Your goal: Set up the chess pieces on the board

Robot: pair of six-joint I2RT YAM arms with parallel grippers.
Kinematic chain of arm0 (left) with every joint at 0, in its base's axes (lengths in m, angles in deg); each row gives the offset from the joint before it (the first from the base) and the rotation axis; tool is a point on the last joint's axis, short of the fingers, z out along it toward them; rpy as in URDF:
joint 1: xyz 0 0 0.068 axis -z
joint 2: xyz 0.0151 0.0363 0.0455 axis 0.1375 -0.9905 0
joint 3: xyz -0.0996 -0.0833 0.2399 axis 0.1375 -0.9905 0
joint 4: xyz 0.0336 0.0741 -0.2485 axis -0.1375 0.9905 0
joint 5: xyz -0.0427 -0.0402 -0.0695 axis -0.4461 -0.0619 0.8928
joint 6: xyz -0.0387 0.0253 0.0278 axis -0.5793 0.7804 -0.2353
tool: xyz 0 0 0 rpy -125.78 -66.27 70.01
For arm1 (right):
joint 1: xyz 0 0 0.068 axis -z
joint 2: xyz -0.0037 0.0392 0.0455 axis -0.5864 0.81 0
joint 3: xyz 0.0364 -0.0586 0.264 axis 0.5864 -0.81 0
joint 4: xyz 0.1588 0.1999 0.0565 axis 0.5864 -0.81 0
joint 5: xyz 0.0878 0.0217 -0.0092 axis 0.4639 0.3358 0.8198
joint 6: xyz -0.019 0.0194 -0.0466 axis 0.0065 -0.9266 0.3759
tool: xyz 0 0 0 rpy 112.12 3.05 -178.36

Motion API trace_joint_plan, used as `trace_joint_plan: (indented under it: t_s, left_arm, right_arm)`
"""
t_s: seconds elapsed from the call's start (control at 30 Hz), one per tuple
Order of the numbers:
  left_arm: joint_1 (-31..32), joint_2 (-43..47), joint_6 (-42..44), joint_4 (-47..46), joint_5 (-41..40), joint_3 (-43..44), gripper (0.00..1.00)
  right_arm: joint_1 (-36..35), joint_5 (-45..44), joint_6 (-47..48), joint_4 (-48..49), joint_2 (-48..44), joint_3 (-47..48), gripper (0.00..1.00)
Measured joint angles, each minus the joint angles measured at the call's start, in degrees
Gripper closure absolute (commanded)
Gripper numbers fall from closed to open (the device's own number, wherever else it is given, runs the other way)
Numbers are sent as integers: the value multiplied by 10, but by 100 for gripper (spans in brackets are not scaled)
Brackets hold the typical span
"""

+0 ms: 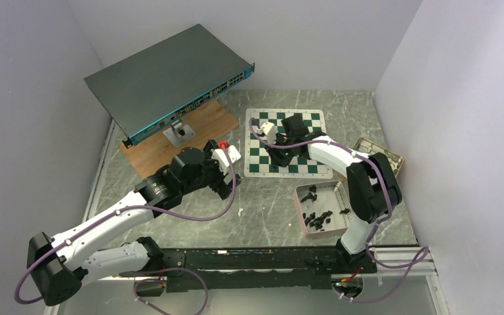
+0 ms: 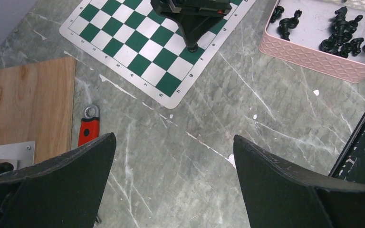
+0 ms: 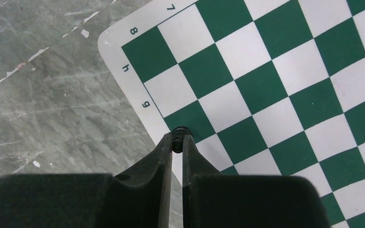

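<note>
- Top external: the right gripper reaches down over the board at an edge row. The left gripper hangs over the table, apart from the board. Spare pieces lie in the tray, behind the right fingers, toward that arm's base.
- Left wrist: the left fingers stand wide with nothing between them and only bare table below. The board lies well ahead of them, and the tray is ahead and to their right. The right gripper's tip holds one piece low over a green edge square.
- Right wrist: the right fingers stand narrow, pinching that small black piece at their very tips. The board spreads under and ahead of the fingertips. Whether the piece's base touches the mat cannot be told.
- Step in hand, as judged: placing this piece. To do it well, the gripper should lower straight until the base sits flat and centred in the square. It should then part the fingers slowly so the pads do not drag the piece, and rise vertically before turning back to the tray.
</note>
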Motion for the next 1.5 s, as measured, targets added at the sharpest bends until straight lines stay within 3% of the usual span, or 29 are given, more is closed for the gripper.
trace_joint_plan:
  t_s: [1.17, 1.3, 1.5]
  left_arm:
    - [0, -10, 1, 1, 0, 0, 1]
    - [0, -10, 1, 1, 0, 0, 1]
    - [0, -10, 1, 1, 0, 0, 1]
  right_arm:
    - [-1, -15, -23, 34, 45, -1, 100]
    - [-1, -15, -23, 34, 45, -1, 93]
    - [-1, -14, -30, 32, 48, 4, 68]
